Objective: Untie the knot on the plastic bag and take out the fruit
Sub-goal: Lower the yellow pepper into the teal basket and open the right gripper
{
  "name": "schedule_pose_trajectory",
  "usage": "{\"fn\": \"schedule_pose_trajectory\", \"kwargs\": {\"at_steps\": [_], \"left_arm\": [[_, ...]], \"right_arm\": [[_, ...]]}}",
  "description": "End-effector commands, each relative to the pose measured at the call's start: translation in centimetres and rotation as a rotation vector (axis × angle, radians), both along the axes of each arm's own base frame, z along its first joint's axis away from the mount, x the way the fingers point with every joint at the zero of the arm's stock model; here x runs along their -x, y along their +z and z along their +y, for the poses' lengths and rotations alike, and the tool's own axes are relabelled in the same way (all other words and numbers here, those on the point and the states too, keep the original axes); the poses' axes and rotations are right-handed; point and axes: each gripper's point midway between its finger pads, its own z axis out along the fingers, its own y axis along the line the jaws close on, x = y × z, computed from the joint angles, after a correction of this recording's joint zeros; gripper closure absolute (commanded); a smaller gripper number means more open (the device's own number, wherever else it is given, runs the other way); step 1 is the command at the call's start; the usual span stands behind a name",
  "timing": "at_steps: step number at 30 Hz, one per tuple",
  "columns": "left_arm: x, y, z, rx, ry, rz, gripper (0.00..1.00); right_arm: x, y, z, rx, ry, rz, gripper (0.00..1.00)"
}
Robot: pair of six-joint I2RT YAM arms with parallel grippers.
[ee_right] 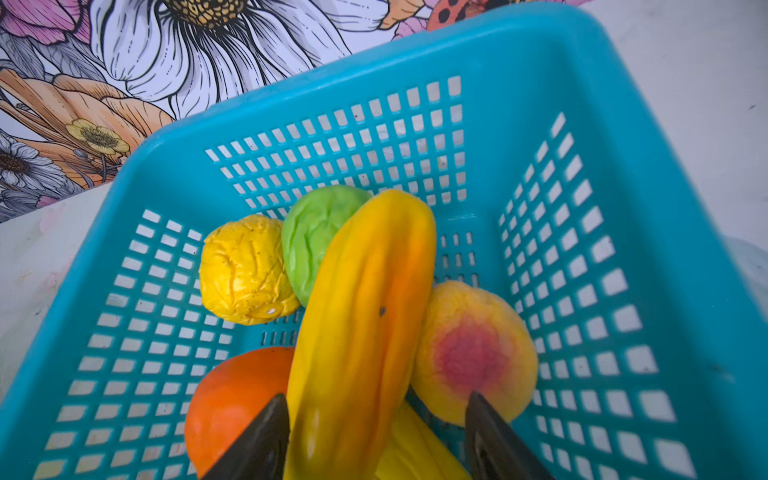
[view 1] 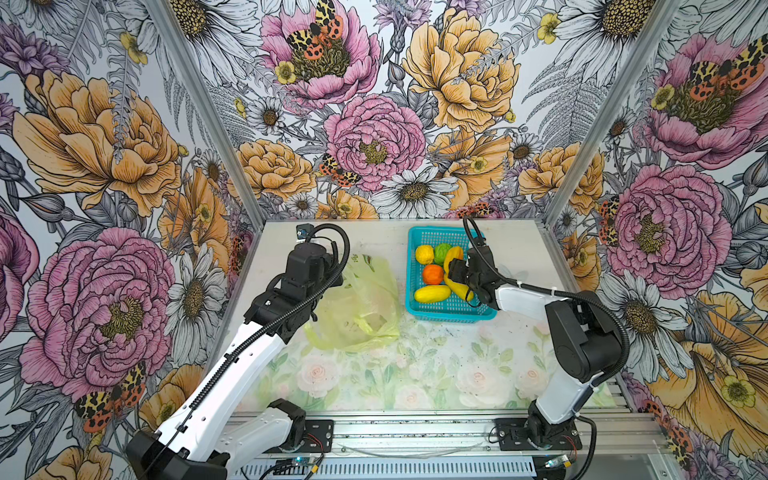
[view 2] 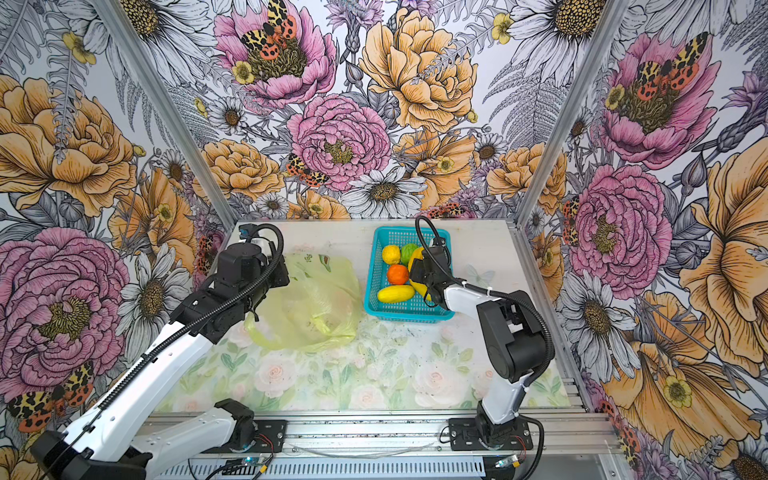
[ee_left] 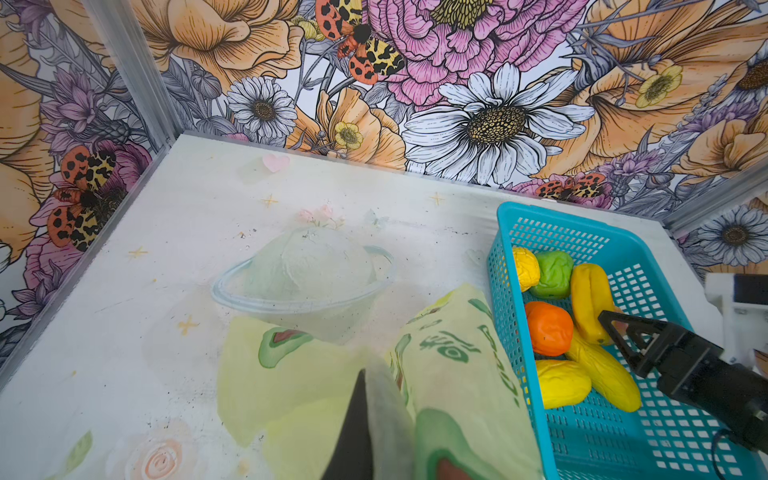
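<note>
Here the plastic bag (view 1: 365, 307) lies slack and crumpled on the surface (view 1: 415, 374), left of the middle and toward the far edge. The left pincer (ee_left: 368, 386) is closed on a raised fold of its film. Just beside the bag, nearer the far right corner, stands a turquoise basket (view 1: 432, 235) holding the fruit. The right pincer (ee_right: 376, 397) hangs inside the basket, its jaws well apart on either side of a long yellow fruit (ee_right: 365, 311) and gripping nothing. Around that fruit lie a round yellow one (ee_right: 245, 270), a green one (ee_right: 311, 232), an orange one (ee_right: 237, 386) and a peach one (ee_right: 473, 345). Two more long yellow pieces (view 1: 432, 294) lie toward the basket's near wall.
</note>
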Motion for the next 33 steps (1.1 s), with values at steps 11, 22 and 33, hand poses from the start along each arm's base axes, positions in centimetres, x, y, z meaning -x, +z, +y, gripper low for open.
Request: {"fn": "schedule_pose_trajectory", "kwargs": {"at_steps": [11, 22, 33], "left_arm": [[0.2, 0.1, 0.3, 0.008, 0.005, -0.002, 1.00], [0.0, -0.1, 0.2, 0.005, 0.002, 0.003, 1.00], [0.1, 0.0, 0.1, 0.008, -0.001, 0.001, 1.00]], "right_arm": [[-5.0, 1.9, 0.9, 0.162, 0.014, -0.027, 0.46], [-5.3, -3.1, 0.0, 0.214, -0.041, 0.068, 0.60], [-3.4, 2.9, 1.2, 0.209, -0.012, -0.076, 0.53]]}}
